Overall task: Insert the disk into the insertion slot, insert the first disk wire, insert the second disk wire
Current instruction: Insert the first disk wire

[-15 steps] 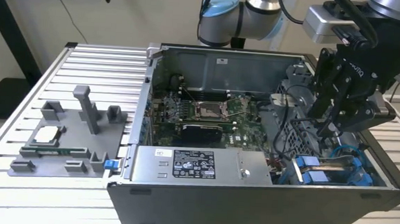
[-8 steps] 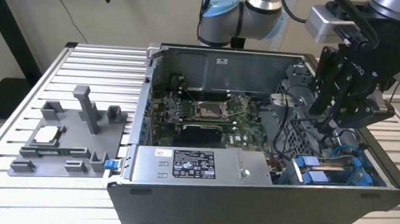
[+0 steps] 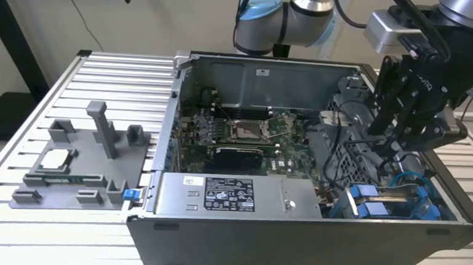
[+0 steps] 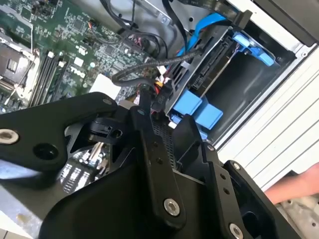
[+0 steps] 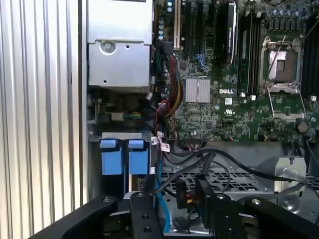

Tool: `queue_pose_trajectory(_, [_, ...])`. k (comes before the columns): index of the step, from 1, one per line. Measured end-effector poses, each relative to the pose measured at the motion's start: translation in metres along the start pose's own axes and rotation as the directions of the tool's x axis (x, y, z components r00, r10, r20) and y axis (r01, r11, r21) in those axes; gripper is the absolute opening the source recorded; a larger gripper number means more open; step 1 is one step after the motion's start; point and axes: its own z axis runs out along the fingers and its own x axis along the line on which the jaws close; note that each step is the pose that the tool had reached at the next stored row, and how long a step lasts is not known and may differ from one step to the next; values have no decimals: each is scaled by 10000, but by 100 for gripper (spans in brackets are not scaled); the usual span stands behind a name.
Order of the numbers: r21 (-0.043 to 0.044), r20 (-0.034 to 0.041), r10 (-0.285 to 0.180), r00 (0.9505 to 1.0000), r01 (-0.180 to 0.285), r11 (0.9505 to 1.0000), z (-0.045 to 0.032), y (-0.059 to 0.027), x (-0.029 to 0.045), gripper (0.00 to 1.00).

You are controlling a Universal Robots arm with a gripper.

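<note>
On the counter (image 3: 116,88), at the exterior view's left, a grey holder (image 3: 79,160) stands beside the open computer case (image 3: 295,247). At the right, the tool (image 3: 386,148) hangs inside the case with its fingers apart. It is above the cables beside the disk (image 3: 372,208), which is seated in the case's corner.

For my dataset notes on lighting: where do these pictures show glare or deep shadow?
Exterior view: table evenly lit, case interior darker. Second wrist view: table washed out, gripper nearly black. First wrist view: mild glare on the power-supply box.
</note>
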Motion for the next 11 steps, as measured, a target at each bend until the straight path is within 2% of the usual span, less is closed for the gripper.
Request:
queue_pose_trajectory(6, [144,132,-99,9999,97,9998,33,-13,-7,100])
queue_pose_trajectory(11, [258,164,-227,9996,223,9994,74,-17,-14,100])
